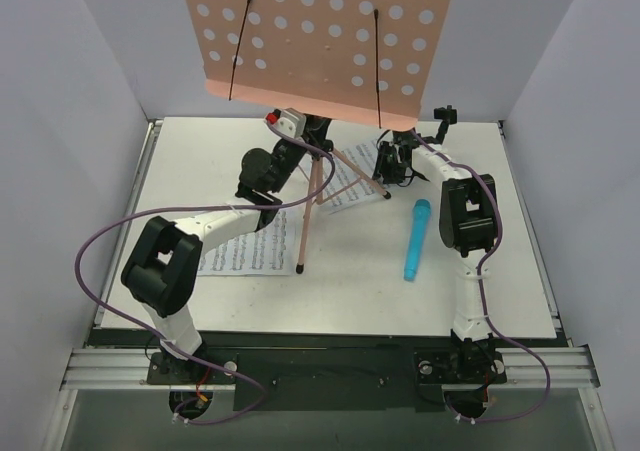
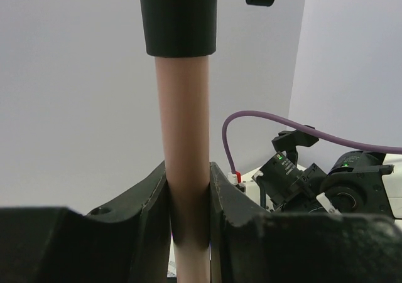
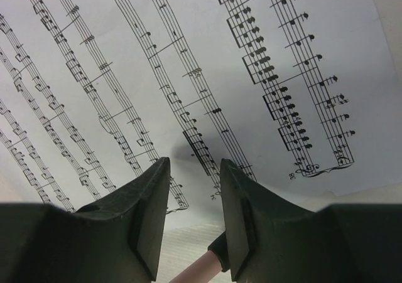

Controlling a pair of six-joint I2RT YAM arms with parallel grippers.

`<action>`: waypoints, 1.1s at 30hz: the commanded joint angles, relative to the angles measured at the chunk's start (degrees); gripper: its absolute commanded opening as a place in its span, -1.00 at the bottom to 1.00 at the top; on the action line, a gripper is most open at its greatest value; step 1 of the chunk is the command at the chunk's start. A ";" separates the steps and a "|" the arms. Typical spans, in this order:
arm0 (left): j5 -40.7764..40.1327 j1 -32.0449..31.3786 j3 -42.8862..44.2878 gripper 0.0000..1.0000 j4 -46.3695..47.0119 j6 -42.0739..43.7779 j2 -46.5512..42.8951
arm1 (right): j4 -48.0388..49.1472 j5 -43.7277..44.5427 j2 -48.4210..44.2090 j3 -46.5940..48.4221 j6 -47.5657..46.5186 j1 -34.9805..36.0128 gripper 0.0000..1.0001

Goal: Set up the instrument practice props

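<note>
The pink perforated music stand [image 1: 318,36] stands upright at the back middle on thin tripod legs [image 1: 305,221]. My left gripper [image 1: 300,136] is shut on its pink pole [image 2: 183,138], just below a black collar [image 2: 179,19]. One sheet-music page [image 1: 345,183] lies under the tripod, and it fills the right wrist view [image 3: 188,63]. My right gripper [image 1: 395,159] hovers open and empty [image 3: 193,164] just over this page, beside a black-capped leg tip [image 3: 217,258]. A second page [image 1: 245,253] lies under my left arm. The blue microphone [image 1: 416,239] lies flat to the right. The black camera mount on my right arm's wrist is at the back right.
The white table [image 1: 520,271] is enclosed by grey walls on the left, back and right. Purple cables [image 1: 95,261] loop off both arms. My right arm's wrist [image 2: 326,182] shows close on the right in the left wrist view.
</note>
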 commanded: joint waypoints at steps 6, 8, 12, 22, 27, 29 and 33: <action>2.29 1.72 4.18 -1.00 -1.48 1.38 -0.33 | -8.75 3.72 1.37 0.56 0.50 0.03 -0.38; 3.08 2.16 4.88 -1.00 -1.84 0.94 -0.60 | -9.89 3.99 0.93 0.12 0.50 0.03 -0.40; 4.23 2.52 5.85 -1.00 -2.63 0.94 -1.47 | -10.51 4.60 -0.30 -2.08 0.68 0.38 -0.40; 5.37 3.66 6.03 -1.00 -2.10 -0.37 -4.38 | -11.21 5.75 -2.15 -8.40 1.56 1.35 -0.41; 6.69 4.45 6.91 -1.00 -2.98 -1.95 -6.48 | -10.69 5.40 -1.97 -9.81 1.73 1.35 -0.41; 7.21 4.89 7.00 -1.00 -2.81 -3.27 -7.10 | -10.51 5.39 -1.80 -9.81 1.73 1.44 -0.41; 8.18 5.07 7.44 -1.00 -3.24 -3.89 -8.16 | -9.98 5.31 -1.36 -9.64 1.47 1.70 -0.41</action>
